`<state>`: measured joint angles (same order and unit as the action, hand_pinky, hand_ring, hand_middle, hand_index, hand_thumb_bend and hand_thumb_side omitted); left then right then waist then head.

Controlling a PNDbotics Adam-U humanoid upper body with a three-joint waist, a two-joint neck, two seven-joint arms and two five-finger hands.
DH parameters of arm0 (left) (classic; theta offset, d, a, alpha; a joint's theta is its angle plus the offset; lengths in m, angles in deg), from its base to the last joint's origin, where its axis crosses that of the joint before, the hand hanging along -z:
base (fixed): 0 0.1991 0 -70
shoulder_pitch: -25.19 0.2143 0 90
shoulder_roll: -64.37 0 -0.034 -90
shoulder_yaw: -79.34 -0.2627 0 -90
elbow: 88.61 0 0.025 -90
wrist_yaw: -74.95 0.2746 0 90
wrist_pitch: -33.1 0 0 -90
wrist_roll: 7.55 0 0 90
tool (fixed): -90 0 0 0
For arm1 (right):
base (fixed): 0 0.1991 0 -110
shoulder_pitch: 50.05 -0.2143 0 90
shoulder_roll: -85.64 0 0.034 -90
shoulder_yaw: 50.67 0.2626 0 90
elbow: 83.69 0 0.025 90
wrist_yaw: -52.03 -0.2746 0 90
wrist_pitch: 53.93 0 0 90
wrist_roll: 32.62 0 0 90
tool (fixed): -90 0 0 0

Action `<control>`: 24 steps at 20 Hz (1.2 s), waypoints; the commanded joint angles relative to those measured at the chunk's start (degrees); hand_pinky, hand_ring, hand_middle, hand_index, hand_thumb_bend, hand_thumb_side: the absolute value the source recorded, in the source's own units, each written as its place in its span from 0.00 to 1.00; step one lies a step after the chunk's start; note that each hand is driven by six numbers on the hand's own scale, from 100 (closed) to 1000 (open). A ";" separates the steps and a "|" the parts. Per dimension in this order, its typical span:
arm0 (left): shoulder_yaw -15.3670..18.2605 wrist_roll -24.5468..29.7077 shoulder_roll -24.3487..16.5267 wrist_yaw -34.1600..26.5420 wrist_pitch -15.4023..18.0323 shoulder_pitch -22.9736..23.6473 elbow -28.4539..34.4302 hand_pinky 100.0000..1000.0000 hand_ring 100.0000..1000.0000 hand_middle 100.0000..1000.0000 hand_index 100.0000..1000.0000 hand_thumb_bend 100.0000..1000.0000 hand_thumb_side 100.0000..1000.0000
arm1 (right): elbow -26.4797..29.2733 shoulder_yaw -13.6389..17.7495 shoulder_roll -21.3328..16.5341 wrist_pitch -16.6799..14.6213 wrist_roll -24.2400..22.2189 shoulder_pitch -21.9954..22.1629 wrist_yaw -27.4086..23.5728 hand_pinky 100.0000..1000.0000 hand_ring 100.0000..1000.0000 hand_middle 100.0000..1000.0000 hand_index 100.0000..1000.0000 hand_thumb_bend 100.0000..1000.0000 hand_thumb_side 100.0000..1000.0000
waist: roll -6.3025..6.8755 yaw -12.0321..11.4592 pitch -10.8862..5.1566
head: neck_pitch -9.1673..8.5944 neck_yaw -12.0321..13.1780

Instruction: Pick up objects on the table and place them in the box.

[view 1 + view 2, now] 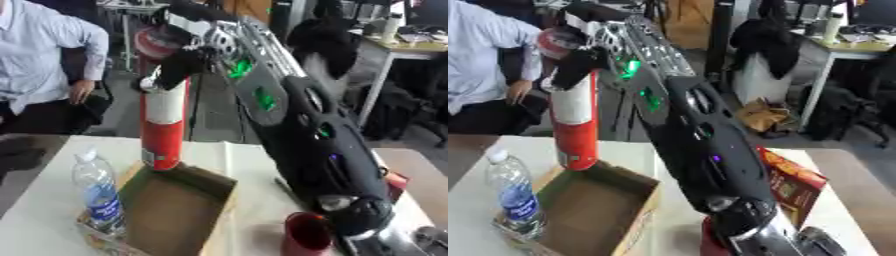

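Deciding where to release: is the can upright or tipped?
Upright: the can stands vertical over the box's far edge, its top held by the right hand.

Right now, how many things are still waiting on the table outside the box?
2 that show: a red cup to the box's right and a snack packet further right. The arm may hide others.
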<state>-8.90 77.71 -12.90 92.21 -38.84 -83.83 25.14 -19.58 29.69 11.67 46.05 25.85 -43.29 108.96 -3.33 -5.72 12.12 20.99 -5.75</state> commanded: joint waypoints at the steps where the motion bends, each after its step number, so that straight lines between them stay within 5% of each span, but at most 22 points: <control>1: -0.04 0.23 -0.30 -0.23 0.03 -0.48 0.85 0.86 0.71 0.72 0.68 0.00 1.00 | 0.41 -0.32 0.33 -0.84 -0.24 -0.45 -0.81 0.18 0.40 0.31 0.39 0.33 0.28 | 0.58 -0.18 -0.68 | -0.20 -0.15; 13: -0.10 0.68 -0.29 -0.35 0.18 -0.65 0.85 0.86 0.71 0.72 0.68 0.00 1.00 | -3.16 -1.37 1.88 -5.72 -2.36 1.27 -2.63 0.19 0.44 0.36 0.45 0.36 0.32 | 0.70 -0.56 0.01 | -0.21 -0.34; 18: -0.08 0.76 -0.30 -0.33 0.21 -0.65 0.85 0.86 0.71 0.72 0.68 0.00 1.00 | -5.62 -1.19 1.94 -9.47 -5.92 1.50 -2.57 0.42 0.57 0.54 0.64 0.49 0.41 | 0.68 -0.57 0.15 | -0.26 -0.30; 21: -0.08 0.80 -0.30 -0.31 0.21 -0.66 0.85 0.86 0.71 0.72 0.68 0.00 1.00 | -6.38 -0.97 1.88 -11.04 -7.88 1.45 -2.67 0.45 0.59 0.58 0.67 0.51 0.41 | 0.67 -0.49 0.16 | -0.21 -0.33; 22: -0.08 0.81 -0.30 -0.29 0.20 -0.67 0.85 0.86 0.71 0.72 0.68 0.00 1.00 | -6.59 -1.02 1.90 -11.61 -8.63 1.46 -2.83 0.53 0.68 0.70 0.73 0.57 0.46 | 0.69 -0.48 0.14 | -0.21 -0.35; 24: -0.07 0.82 -0.31 -0.28 0.20 -0.69 0.85 0.86 0.71 0.72 0.68 0.00 1.00 | -6.86 -0.96 1.84 -12.72 -10.17 1.42 -3.32 0.58 0.72 0.74 0.75 0.61 0.48 | 0.73 -0.45 0.12 | -0.19 -0.37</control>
<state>-8.92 78.41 -12.88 92.02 -38.63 -83.83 25.14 -26.66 28.26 14.00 34.00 16.58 -40.66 106.22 -3.05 -6.20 13.13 20.97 -6.03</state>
